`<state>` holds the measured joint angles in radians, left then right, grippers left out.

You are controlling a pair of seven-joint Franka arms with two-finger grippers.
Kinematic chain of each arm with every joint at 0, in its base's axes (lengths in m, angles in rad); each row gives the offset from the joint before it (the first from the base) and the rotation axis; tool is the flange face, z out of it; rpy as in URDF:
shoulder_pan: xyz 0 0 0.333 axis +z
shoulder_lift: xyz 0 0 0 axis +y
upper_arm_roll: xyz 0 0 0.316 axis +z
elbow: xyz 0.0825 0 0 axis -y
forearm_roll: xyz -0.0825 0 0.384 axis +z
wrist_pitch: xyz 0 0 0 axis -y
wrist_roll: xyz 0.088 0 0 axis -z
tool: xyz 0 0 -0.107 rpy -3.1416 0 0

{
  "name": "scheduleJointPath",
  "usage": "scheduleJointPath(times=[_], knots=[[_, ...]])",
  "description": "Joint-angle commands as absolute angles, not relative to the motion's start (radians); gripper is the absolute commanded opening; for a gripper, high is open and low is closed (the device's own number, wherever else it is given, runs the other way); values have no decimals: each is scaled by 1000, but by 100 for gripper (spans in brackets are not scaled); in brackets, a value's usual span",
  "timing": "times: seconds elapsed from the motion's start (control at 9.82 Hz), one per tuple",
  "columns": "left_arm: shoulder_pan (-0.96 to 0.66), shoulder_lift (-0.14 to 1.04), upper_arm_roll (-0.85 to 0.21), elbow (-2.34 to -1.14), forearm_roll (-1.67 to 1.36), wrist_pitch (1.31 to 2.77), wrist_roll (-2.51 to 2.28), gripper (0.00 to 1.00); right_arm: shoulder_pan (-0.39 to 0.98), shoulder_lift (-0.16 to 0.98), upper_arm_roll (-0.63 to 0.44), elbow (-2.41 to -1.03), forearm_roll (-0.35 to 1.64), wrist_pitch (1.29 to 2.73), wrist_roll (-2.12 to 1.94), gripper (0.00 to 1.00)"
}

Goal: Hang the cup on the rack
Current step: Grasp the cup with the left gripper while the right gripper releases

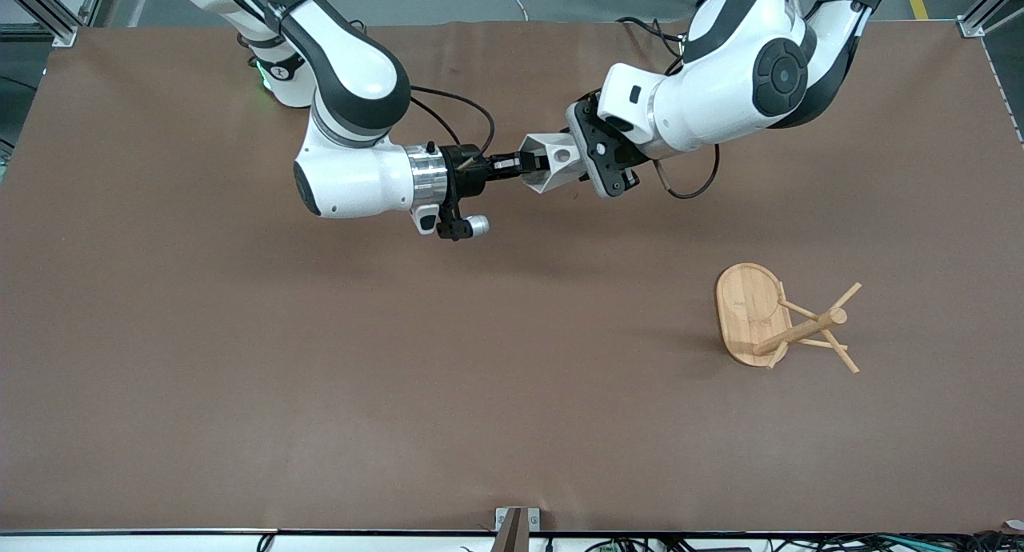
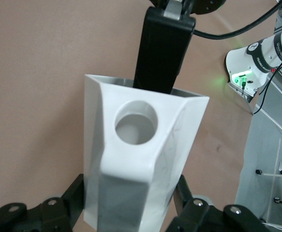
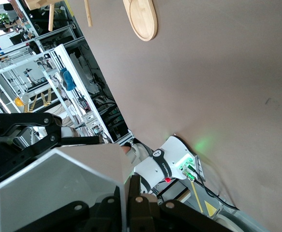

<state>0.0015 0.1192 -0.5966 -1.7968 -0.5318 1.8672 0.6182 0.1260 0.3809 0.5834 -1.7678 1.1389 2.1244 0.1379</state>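
Observation:
The white faceted cup [image 1: 549, 166] is held in the air over the middle of the table, lying sideways between both grippers. My right gripper [image 1: 531, 165] is shut on the cup's rim wall, with one finger [image 2: 161, 48] inside the mouth. My left gripper [image 1: 570, 166] is closing on the cup's narrow base end, a finger [image 2: 79, 191] on each side. The handle's round hole [image 2: 136, 122] faces the left wrist camera. The cup also shows in the right wrist view [image 3: 58, 188]. The bamboo rack [image 1: 750, 312] stands toward the left arm's end of the table, nearer the front camera, with no cup on its pegs [image 1: 844, 296].
The brown table mat [image 1: 320, 360] is bare apart from the rack. Black cables [image 1: 464, 108] hang from both wrists above the mat. The rack's oval base [image 3: 141, 19] shows in the right wrist view.

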Motion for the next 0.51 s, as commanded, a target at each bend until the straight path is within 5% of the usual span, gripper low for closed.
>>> scheduleJointPath(times=[0.0, 0.1, 0.2, 0.31, 0.41], knots=[[14, 129, -608, -1825, -525, 1875, 591, 5, 140, 347, 586, -1781, 1169, 2131, 164, 1], [23, 127, -601, -1822, -525, 1850, 595, 4, 140, 347, 586, -1781, 1169, 2131, 166, 1], [38, 103, -600, -1825, -526, 1842, 586, 2, 140, 348, 586, -1781, 1169, 2125, 181, 16], [41, 88, -594, -1830, -526, 1844, 583, 2, 141, 345, 586, -1781, 1167, 2126, 211, 95], [46, 83, -563, -1829, -525, 1842, 575, 2, 140, 347, 586, -1779, 1167, 2123, 213, 100]])
